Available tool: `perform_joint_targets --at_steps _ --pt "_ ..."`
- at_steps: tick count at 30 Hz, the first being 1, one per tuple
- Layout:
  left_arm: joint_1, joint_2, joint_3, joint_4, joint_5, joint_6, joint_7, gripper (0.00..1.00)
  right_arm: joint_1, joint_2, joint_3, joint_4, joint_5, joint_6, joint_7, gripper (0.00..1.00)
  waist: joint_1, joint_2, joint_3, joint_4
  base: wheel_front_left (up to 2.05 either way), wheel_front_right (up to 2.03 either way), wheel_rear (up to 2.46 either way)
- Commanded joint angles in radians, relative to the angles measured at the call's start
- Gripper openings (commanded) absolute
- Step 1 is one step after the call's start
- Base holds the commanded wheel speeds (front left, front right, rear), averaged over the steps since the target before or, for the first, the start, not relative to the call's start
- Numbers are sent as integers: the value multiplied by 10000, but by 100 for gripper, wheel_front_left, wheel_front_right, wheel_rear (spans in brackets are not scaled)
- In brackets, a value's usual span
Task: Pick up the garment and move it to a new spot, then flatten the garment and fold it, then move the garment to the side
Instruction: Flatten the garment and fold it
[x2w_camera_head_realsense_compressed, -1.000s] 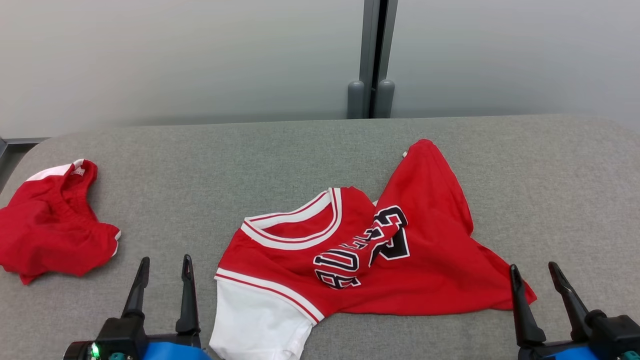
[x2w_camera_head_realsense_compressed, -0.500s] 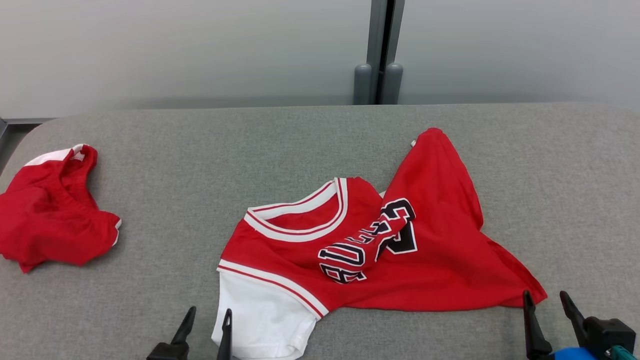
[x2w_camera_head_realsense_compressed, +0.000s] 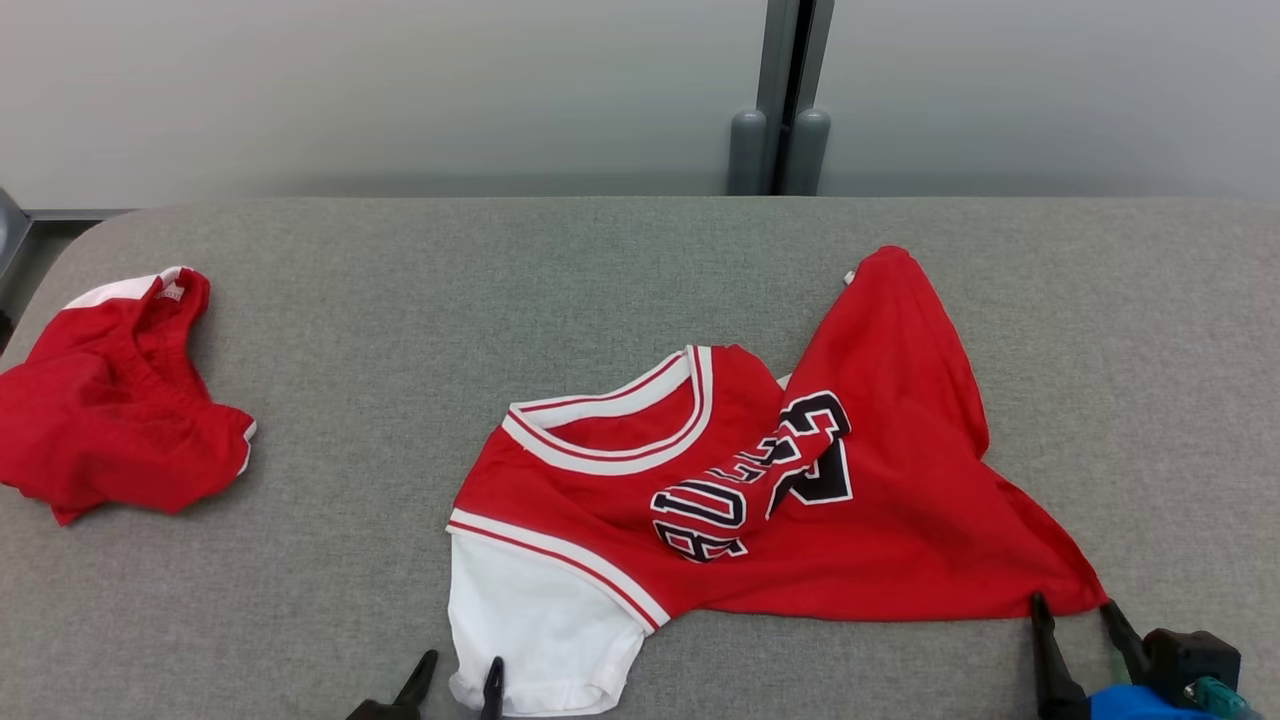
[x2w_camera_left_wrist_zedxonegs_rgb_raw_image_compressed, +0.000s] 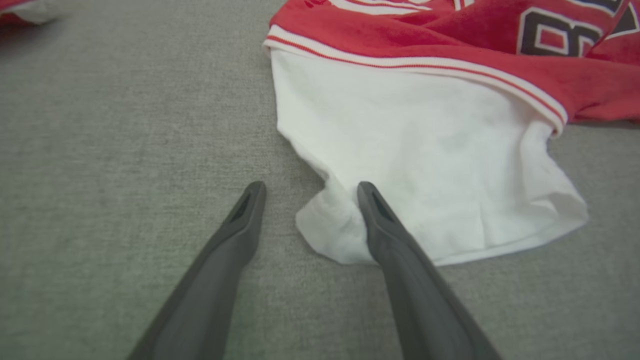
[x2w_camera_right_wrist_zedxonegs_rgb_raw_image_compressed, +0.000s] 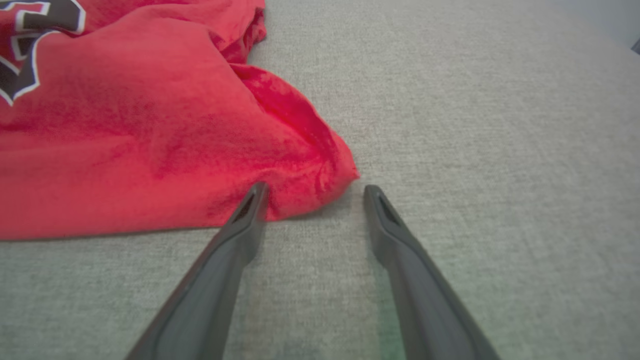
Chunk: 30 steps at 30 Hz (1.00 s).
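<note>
Figure: The red jersey (x2w_camera_head_realsense_compressed: 760, 500) lay crumpled mid-desk (x2w_camera_head_realsense_compressed: 400, 300). The left claw (x2w_camera_head_realsense_compressed: 461, 660), fingers apart, straddled the white sleeve (x2w_camera_head_realsense_compressed: 540, 620) at 7 o'clock. The right claw (x2w_camera_head_realsense_compressed: 1072, 603), likewise apart, bracketed the hem corner (x2w_camera_right_wrist_zedxonegs_rgb_raw_image_compressed: 320, 170) at 4 o'clock, probably for a two-corner lift.

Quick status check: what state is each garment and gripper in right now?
jersey: crumpled, partly folded over itself, lying on the table, not lifted.
left gripper: open, straddling the white sleeve corner.
right gripper: open, at the red hem corner.
second red garment: bunched, lying apart at far left.
</note>
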Motion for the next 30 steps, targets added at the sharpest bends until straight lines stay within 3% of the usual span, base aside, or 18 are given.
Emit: perform_joint_targets --at_steps 1,8,9,10,11,18,25,30 --pt "-174 25 -142 208 -54 -70 40 100 -190 -61 -17 135 27 5 -69 100 0 0 25 6 0 0 0" --pt "-585 9 -567 834 -381 -80 71 100 -762 -51 77 823 368 5 -122 100 0 0 117 -8 0 0 0" --pt "-629 7 -669 972 -476 -81 82 100 -824 -45 129 882 438 5 -126 66 0 0 111 -23 0 0 0" --pt "-674 0 -801 1108 -563 -82 98 42 -883 -46 177 959 492 5 -130 10 0 0 106 -39 0 0 0" --pt "-733 -10 -924 1234 -653 -83 123 0 -939 -69 233 1047 553 5 -133 0 0 0 97 -52 0 0 0" --pt "-770 36 -1472 888 -1679 -73 62 0 -662 -109 806 488 1014 5 -154 0 0 0 -103 -128 0 0 0" --pt "-736 511 -1743 -1137 -2717 -62 22 0 446 5 2333 -1520 1766 5 -159 0 0 0 -198 -234 0 0 0" --pt "-1467 925 -1607 -2216 -3015 -62 22 0 212 -5 3079 -2949 2210 5 106 0 0 0 -122 -435 0 0 0"
